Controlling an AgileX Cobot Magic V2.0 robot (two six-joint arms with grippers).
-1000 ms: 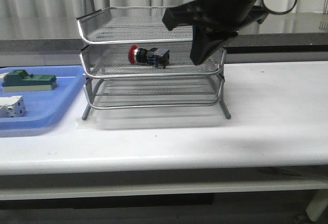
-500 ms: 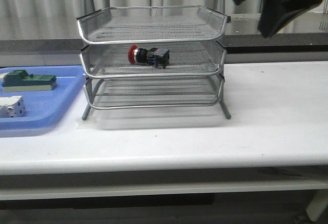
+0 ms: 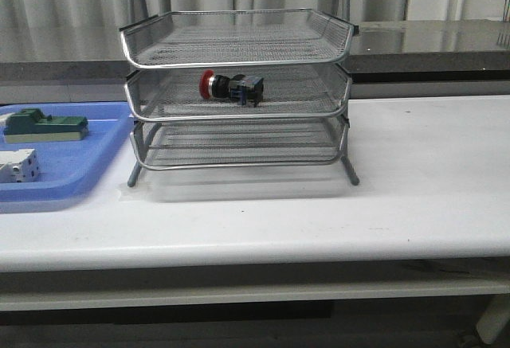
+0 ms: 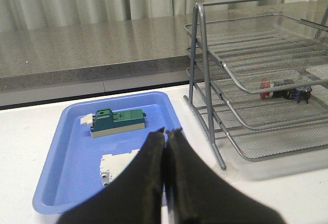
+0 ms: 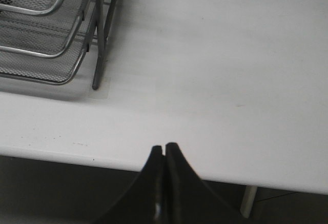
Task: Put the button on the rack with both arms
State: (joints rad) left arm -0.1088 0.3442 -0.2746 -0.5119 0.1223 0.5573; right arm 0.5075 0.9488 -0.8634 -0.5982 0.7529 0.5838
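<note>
The button point(image 3: 230, 87), red cap to the left and blue block to the right, lies on its side on the middle tier of the silver wire rack point(image 3: 239, 45). It also shows in the left wrist view point(image 4: 283, 86), inside the rack point(image 4: 246, 75). Neither arm is in the front view. My left gripper point(image 4: 166, 131) is shut and empty, above the blue tray. My right gripper point(image 5: 164, 146) is shut and empty, over the table's front edge, to the right of the rack's corner point(image 5: 46, 39).
A flat blue tray point(image 3: 72, 169) lies left of the rack and holds a green block point(image 3: 44, 123) and a white block point(image 3: 17, 166). In the left wrist view the tray point(image 4: 72, 147) holds the same green block point(image 4: 117, 121) and white block point(image 4: 117, 164).
My right arm, which was in front of the rack's right side, has risen to the upper right and left the front view. The button has stayed on the middle tier.
</note>
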